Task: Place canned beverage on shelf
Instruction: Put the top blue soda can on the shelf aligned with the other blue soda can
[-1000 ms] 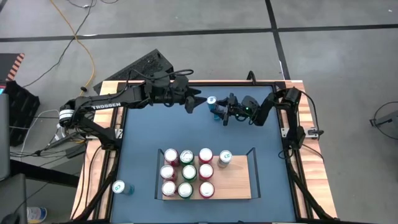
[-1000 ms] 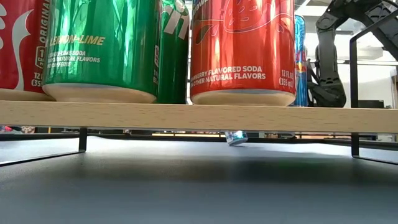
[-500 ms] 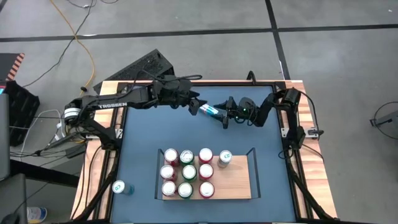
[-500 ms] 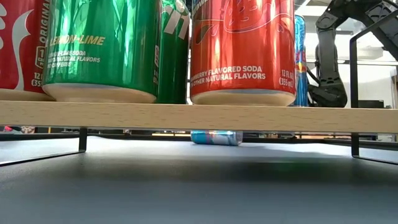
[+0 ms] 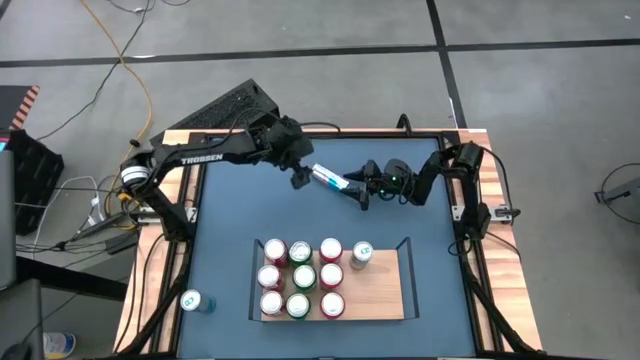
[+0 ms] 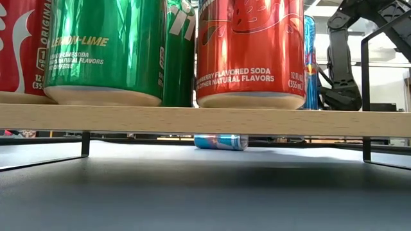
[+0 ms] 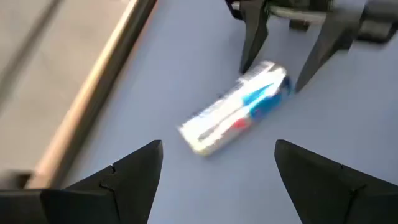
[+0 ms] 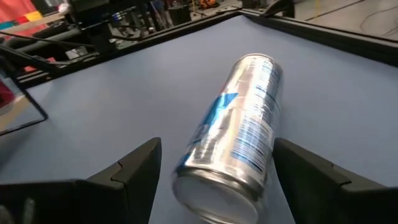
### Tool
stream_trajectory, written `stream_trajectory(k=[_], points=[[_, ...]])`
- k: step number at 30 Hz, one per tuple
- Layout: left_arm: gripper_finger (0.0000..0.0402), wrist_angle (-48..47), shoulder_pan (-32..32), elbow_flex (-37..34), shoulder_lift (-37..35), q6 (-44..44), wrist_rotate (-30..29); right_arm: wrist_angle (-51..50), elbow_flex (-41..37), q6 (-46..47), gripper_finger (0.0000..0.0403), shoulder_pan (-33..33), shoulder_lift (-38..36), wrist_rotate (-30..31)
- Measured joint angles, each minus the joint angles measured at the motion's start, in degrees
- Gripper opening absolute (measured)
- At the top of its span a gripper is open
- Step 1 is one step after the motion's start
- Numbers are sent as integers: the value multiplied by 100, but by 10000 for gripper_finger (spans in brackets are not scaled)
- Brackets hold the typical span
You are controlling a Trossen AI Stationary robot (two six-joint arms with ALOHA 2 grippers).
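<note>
**One can down on its side, both my grippers open around it**

One slim blue-and-silver can [image 5: 328, 180] lies tipped over on the blue tabletop [image 5: 230, 210], at the far end, well apart from the shelf [image 5: 385, 290]. My right gripper [image 5: 352, 186] sits at one end of it with its fingers spread and the can's end between them, not clamped. My left gripper [image 5: 298, 178] is at the other end, fingers wide too, holding nothing.

I judge the step in hand to be the pickup, and an awkward one, since the can is flat, not upright. The next move calls for closing one gripper squarely across the can's body and then turning it upright before it travels. The shelf already carries ten cans [image 5: 302, 277] in rows, with bare board at its right side, so that is where I would aim. Another blue can [image 5: 193, 300] waits near the table's near left corner.
</note>
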Motion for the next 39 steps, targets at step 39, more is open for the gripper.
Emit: stream_trajectory(k=[39], points=[[295,-456,-310,1060,1555,-3573,-1366,-894,13,-496,292,870,-7,37]])
